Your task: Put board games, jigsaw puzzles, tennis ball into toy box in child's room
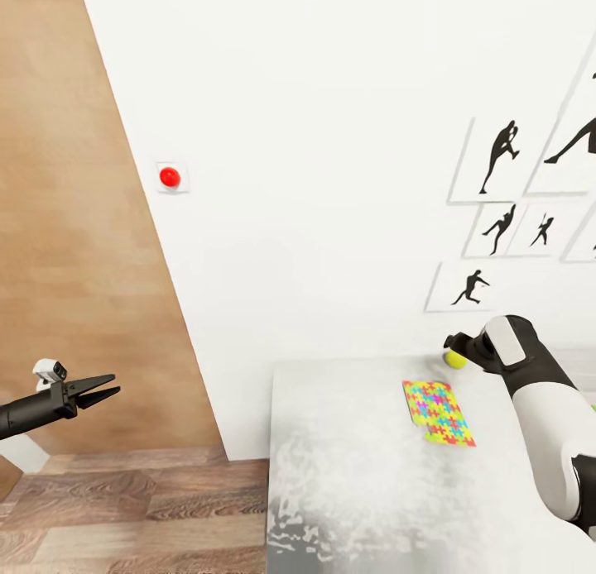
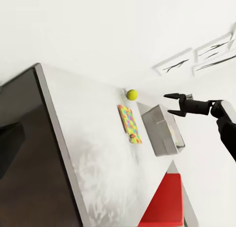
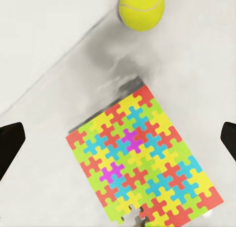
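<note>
Nearest of all, the table (image 1: 348,491) spreads its pale grey top out from the lower edge of the head view, its left corner over the wood-plank floor (image 1: 124,508). On it lies a jigsaw puzzle (image 1: 438,412), a thin flat rectangle of yellow, red, blue and green pieces, set at a slight angle. The wrist view on the right arm looks straight down on that puzzle (image 3: 142,163), and a dark edge beneath it hints at a second one stacked under it, though I cannot be sure.

Beyond the puzzle, close to the white wall, sits the tennis ball (image 1: 454,359). The right gripper (image 2: 172,103) hangs over the table near the ball, its two dark fingers spread apart and holding nothing. From the left wrist view the toy box (image 2: 162,130) stands on the table just beside the puzzle, a light grey bin with a thick rim, and the gripper hovers above its far end. A red board game (image 2: 164,200) lies flat on the table on the box's other side.

Off to the left, the left gripper (image 1: 106,387) is held out over the floor, well apart from the table, with its jaws parted and empty. Behind it is a wood-panel door (image 1: 74,227), and a red round wall button (image 1: 170,177) is on the wall. Black sports-silhouette pictures (image 1: 497,202) hang above the table.
</note>
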